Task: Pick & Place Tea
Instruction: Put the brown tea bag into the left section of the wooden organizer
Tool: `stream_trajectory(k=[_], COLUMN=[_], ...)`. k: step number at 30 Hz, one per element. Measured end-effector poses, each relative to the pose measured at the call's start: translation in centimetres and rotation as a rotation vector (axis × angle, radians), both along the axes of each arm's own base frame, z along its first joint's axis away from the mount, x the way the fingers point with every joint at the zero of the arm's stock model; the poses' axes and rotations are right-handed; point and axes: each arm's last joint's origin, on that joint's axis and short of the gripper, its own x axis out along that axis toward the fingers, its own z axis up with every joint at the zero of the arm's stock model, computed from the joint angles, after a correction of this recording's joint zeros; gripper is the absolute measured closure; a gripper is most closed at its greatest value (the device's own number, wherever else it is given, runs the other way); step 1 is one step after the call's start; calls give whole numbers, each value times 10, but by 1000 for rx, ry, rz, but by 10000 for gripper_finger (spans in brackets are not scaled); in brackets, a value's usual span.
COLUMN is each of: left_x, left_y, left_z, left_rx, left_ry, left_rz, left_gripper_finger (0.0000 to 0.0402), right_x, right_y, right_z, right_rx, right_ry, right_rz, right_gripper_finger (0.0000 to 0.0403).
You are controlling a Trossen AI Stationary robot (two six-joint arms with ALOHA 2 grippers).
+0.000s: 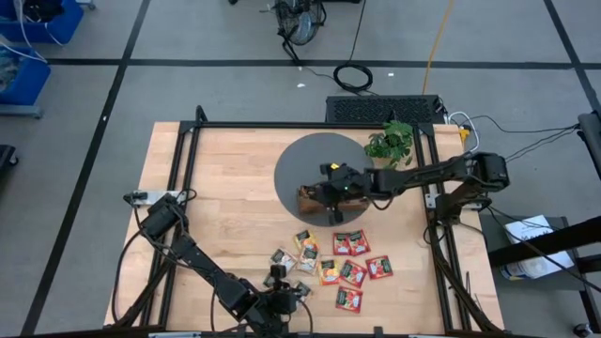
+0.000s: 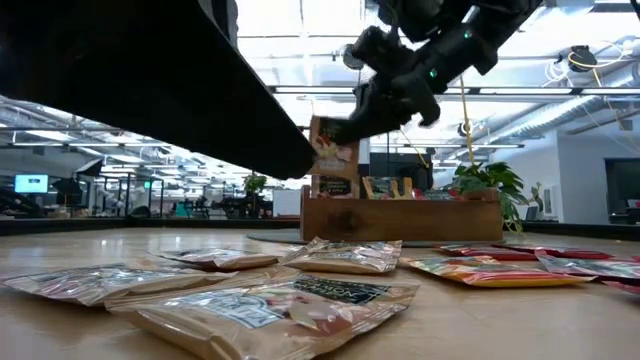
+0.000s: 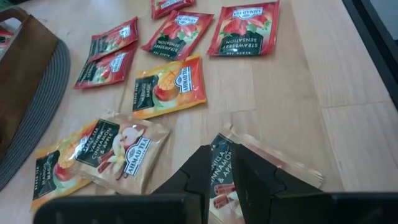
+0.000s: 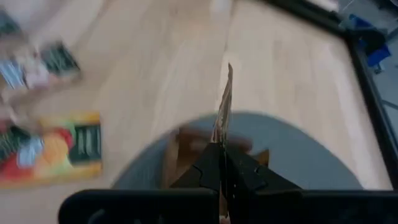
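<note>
Seen from above, the right gripper (image 1: 321, 192) hangs over the wooden tray (image 1: 313, 203) at the 6 o'clock edge of the round grey mat (image 1: 315, 160), fingers pinched flat on one tea packet (image 4: 222, 106) that stands upright on edge between them. In the low view that packet (image 2: 333, 155) sits just above the tray's (image 2: 400, 218) left end, with a few packets already standing in the tray. The plant (image 1: 392, 143) stands just off the mat at 3 o'clock, close by the right arm.

The left gripper (image 1: 280, 299) is down at the table's 6 o'clock edge, fingers part open and empty above a beige packet (image 3: 227, 171) reading "Vanilla & Apple".

The other tea packets (image 1: 349, 270) lie flat between the mat and the near edge, some overlapping. Bare wood is open toward 9 o'clock and 12 o'clock. Readable labels: "Ahmad Tea", "Strawberry Sensation" on a red packet (image 3: 244, 28), "Mango Magic" on an orange one (image 3: 53, 171).
</note>
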Motion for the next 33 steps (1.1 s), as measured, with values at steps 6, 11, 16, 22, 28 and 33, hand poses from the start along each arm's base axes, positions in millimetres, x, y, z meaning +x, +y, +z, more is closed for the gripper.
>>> stream_trajectory(k=[6,11,16,22,28,33], left_x=[0,-1,-2,-2,-2,-2], left_y=[0,-1,-1,-1,-2,-2], left_z=[0,0,0,0,0,0], left_rx=[-15,-25,-27,-25,-28,-29], left_ry=[0,-5,0,2,-1,-2], left_rz=[15,16,20,20,20,20], left_gripper_finger=[332,332,332,332,332,332], right_x=[8,13,13,12,11,9], right_y=[-2,-4,-5,-5,-9,-16], right_z=[-21,-38,-36,-34,-35,-36], right_rx=[-63,-117,-135,-117,-74,-61], right_ry=[45,91,88,87,91,106], right_rz=[40,22,0,-6,-49,-80], right_gripper_finger=[403,403,403,403,402,372])
